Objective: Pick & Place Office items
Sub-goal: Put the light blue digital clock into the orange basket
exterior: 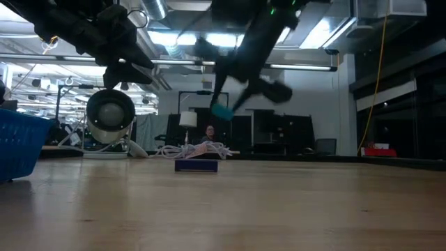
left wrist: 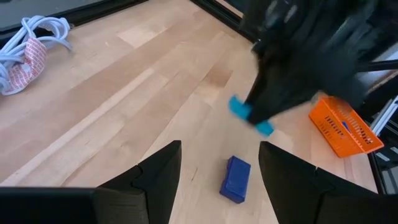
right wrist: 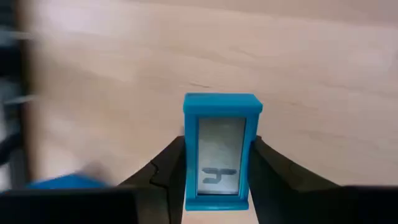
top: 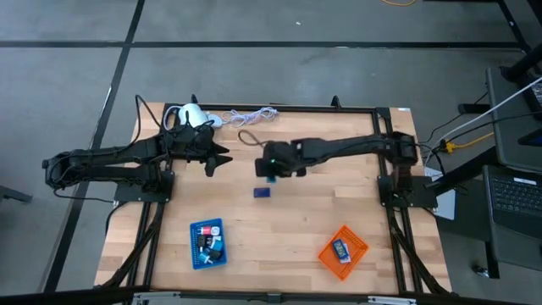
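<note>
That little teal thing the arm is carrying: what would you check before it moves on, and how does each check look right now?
1. Teal piece sits between the right gripper fingers: ok.
2. Piece lifted clear of the table, per the low view: ok.
3. Navy block lies apart from the carried piece: ok.
4. Left gripper open, empty, waiting near the white lamp-like device: ok.
5. Room left in the blue tray and orange tray: ok.
6. Which tray the piece belongs in: cannot tell.

Wooden table (top: 296, 216) carries white lamp (top: 191, 115) with coiled cord (top: 250, 115) at far edge, blue tray (top: 207, 244) and orange tray (top: 343, 251) near front.
</note>
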### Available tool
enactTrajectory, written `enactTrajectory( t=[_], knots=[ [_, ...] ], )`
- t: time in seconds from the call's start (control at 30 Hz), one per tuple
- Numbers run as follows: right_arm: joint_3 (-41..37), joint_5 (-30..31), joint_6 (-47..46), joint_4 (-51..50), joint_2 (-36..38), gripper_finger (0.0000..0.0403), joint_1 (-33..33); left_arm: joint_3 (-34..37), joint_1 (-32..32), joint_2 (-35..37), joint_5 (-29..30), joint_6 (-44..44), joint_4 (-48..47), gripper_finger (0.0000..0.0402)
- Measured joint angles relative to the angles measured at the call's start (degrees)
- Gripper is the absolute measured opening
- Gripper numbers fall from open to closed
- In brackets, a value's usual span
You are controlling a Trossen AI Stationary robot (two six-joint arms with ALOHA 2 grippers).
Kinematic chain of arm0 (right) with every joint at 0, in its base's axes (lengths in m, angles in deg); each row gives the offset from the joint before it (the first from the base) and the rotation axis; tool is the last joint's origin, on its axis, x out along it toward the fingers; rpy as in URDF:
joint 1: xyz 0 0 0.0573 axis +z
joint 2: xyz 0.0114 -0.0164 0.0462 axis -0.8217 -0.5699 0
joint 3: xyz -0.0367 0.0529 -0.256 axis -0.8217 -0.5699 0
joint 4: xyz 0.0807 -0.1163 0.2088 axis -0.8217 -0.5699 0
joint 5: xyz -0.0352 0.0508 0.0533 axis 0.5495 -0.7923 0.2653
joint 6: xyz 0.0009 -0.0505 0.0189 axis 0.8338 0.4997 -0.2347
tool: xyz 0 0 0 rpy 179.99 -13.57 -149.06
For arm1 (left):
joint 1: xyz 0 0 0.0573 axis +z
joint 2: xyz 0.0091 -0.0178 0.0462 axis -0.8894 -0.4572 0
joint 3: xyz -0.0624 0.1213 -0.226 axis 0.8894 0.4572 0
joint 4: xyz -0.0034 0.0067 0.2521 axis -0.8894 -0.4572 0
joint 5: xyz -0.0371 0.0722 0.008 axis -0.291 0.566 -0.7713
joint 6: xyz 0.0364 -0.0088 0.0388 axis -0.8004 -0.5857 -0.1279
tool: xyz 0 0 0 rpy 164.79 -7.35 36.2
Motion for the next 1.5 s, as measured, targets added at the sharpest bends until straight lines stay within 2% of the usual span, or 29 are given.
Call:
enactTrajectory(
  t=[0.17,0.3,0.5,0.87,1.1,1.3,1.37,1.5],
  knots=[
    [0.07,-1.33,5.06,-3.5,8.14,0.013,0.38,0.0,-0.01,0.0,0.0,0.0,-0.27,0.021],
    [0.07,-4.09,5.79,-8.53,13.52,0.013,3.92,0.0,0.0,0.0,0.0,0.0,-0.91,0.021],
    [0.09,-7.14,-1.4,-16.53,17.23,0.013,13.06,0.0,0.01,0.02,0.0,-0.13,-1.11,0.021],
    [0.11,-13.77,-21.19,-31.24,13.31,0.013,30.68,0.0,-0.01,0.02,0.02,0.24,-1.02,0.021],
    [0.13,-19.56,-26.63,-30.84,7.87,0.013,36.86,0.0,-0.01,0.02,0.0,0.09,-1.08,0.021],
    [0.13,-21.64,-27.27,-27.74,3.69,0.013,38.72,0.0,0.0,0.02,0.0,0.07,-1.08,0.021],
    [0.12,-21.3,-27.69,-27.5,2.9,0.0142,38.88,0.0,-0.01,0.02,0.0,0.09,-1.08,0.021],
    [0.13,-21.09,-27.69,-27.69,1.47,0.0207,39.25,0.0,0.0,0.02,-0.01,0.14,-1.11,0.021]
  ],
)
